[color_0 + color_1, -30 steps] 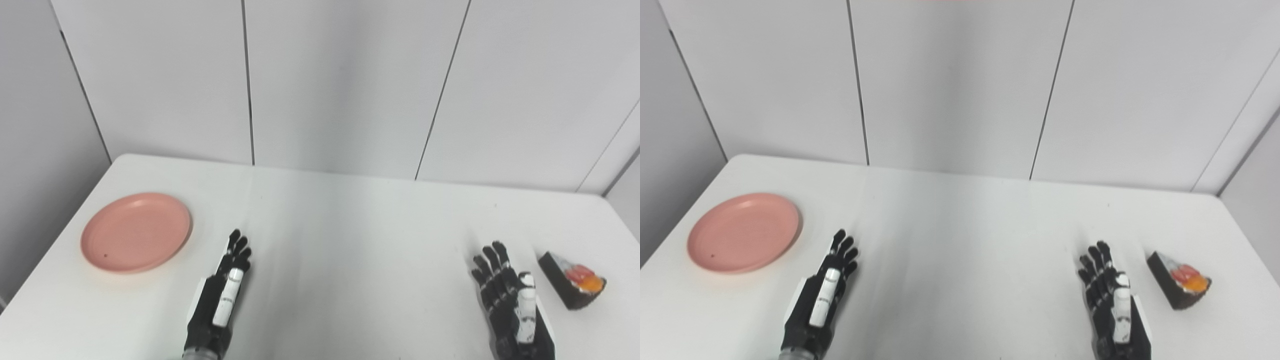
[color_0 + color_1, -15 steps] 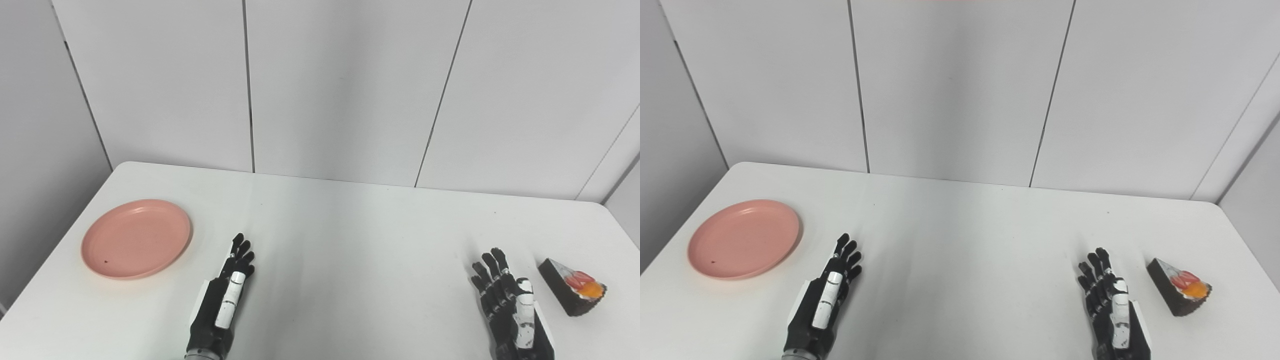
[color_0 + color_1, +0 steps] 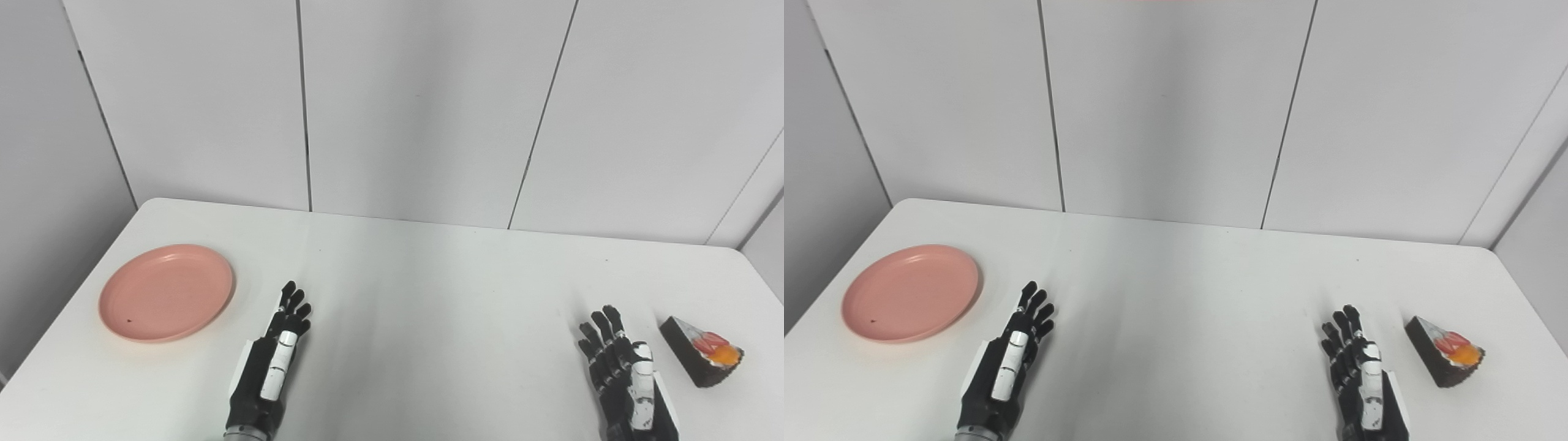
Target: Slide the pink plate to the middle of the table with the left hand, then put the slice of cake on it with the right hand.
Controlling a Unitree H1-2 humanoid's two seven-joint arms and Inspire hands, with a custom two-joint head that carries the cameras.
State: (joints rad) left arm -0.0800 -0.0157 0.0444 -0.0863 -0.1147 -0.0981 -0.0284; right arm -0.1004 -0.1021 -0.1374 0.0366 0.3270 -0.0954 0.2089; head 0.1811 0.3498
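The pink plate [image 3: 166,292] lies at the white bench's [image 3: 429,288] left side, empty. The left hand [image 3: 272,361] rests near it, fingers spread, holding nothing. The right hand [image 3: 625,376], likewise splayed and partly cut off below, sits beside the chocolate cake slice [image 3: 700,357].

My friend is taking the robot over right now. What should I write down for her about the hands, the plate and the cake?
Left hand: open, holds nothing, just right of the pink plate, not touching it.
Right hand: open, holds nothing, beside the slice of cake, apart from it.
Plate is at the table's left side, cake at the right.
Done: nothing.
Left: slide the plate to the middle, then put the cake on it.
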